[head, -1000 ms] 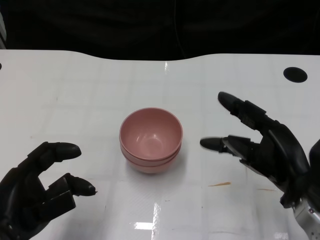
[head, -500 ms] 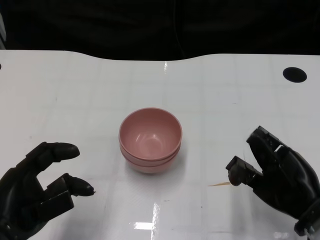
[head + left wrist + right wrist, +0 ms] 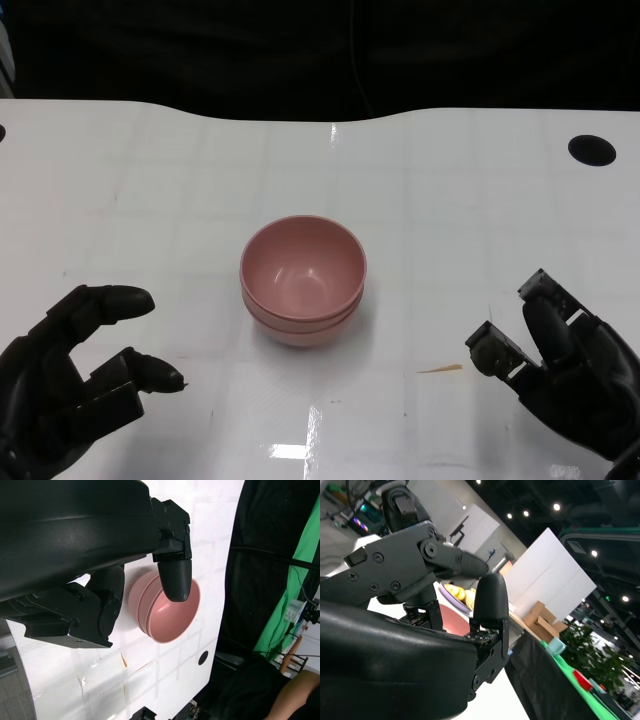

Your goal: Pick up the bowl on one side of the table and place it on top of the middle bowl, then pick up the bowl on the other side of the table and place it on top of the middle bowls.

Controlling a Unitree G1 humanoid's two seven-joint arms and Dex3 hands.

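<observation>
A stack of pink bowls [image 3: 303, 281] stands nested at the middle of the white table [image 3: 150, 180]; the left wrist view shows the same pink bowls [image 3: 167, 607] as three rims one inside another. My left hand [image 3: 65, 375] lies low at the near left, fingers apart, holding nothing, well clear of the stack. My right hand [image 3: 560, 365] sits at the near right, back from the bowls, its fingers curled in around nothing. In the right wrist view the right hand [image 3: 435, 585] fills the picture and a sliver of pink bowl [image 3: 455, 622] shows behind it.
A round black hole [image 3: 591, 149] marks the table's far right. A small orange streak [image 3: 440, 369] lies on the surface between the stack and my right hand. Beyond the table's far edge is dark. A person's arm [image 3: 295, 695] shows in the left wrist view.
My right hand has drawn back from beside the bowls toward the near right edge and its fingers have curled in. The left hand and the stack have stayed put.
</observation>
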